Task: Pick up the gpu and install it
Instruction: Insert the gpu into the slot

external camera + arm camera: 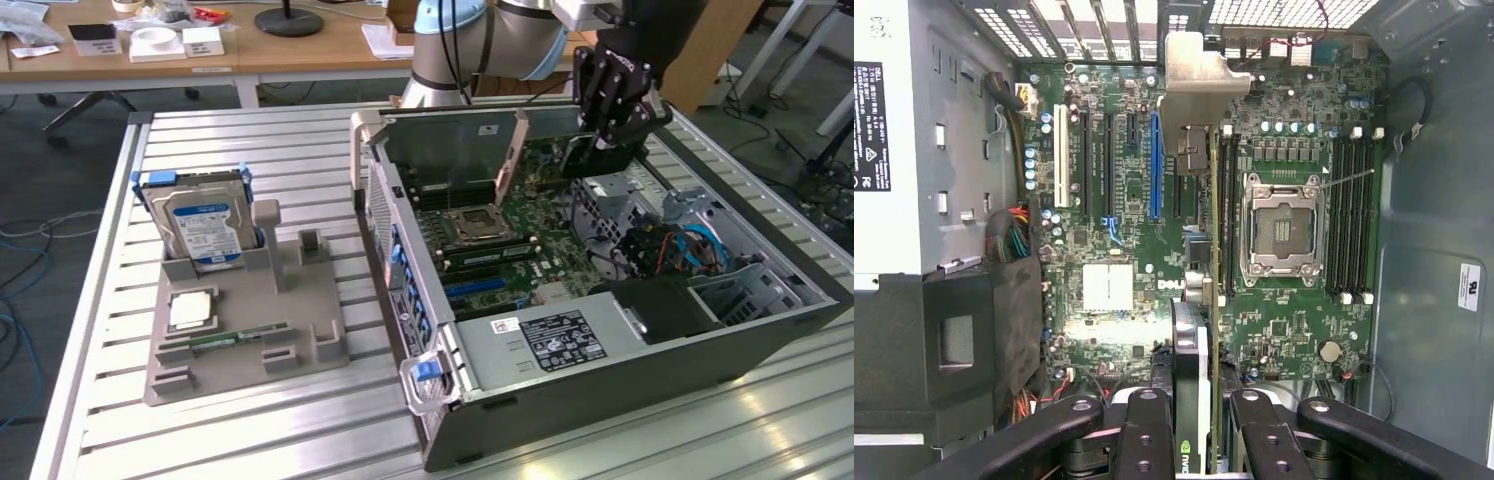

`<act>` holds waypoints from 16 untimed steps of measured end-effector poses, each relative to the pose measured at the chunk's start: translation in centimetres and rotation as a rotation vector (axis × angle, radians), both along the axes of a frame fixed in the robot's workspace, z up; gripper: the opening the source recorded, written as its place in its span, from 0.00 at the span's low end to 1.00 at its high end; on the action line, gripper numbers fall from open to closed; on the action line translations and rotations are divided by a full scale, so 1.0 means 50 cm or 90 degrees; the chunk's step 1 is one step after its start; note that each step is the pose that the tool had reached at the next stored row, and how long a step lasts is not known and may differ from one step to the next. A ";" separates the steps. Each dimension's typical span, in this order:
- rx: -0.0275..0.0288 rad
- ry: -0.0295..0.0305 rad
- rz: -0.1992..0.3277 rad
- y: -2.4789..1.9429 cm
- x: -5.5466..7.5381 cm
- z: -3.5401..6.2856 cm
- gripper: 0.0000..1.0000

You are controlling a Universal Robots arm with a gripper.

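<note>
fingers [1146, 432] on edge-on gpu [1192, 352], face hidden

At the exterior view's left, a hard drive [203, 228] stands upright in a grey holder [310, 312] on the surface [114, 440].

A metal table [267, 150] of long ribbed silver slats carries everything, and two things rest straight on it. An open grey computer case [601, 390] lies on its side directly under the pincer [607, 140], open face upward, so the pincer hangs over its inside. A grey plastic holder [247, 345] with upright slots sits well apart from the pincer. It is beyond the case's wall toward the exterior view's left, with a strip of bare slats between it and the case. More bare slats run along the case's long side farthest from the pincer, nearest the camera.
</note>
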State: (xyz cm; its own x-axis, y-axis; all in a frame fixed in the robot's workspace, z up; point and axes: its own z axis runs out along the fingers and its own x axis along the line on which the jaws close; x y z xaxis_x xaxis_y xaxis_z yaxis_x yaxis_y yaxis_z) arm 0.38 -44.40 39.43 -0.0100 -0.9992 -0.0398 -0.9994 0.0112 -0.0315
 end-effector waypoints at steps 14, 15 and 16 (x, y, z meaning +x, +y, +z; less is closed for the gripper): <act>0.0000 0.0000 0.000 -0.0240 0.000 -0.001 0.27; 0.0000 0.0000 0.000 -0.0240 0.000 0.000 0.27; 0.0000 0.0000 0.000 -0.0240 0.000 0.000 0.27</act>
State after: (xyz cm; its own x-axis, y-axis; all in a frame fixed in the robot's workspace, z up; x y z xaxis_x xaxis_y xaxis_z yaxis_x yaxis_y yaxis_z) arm 0.38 -45.60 39.41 -0.0100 -0.9992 -0.0398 -0.9994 0.0113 -0.0315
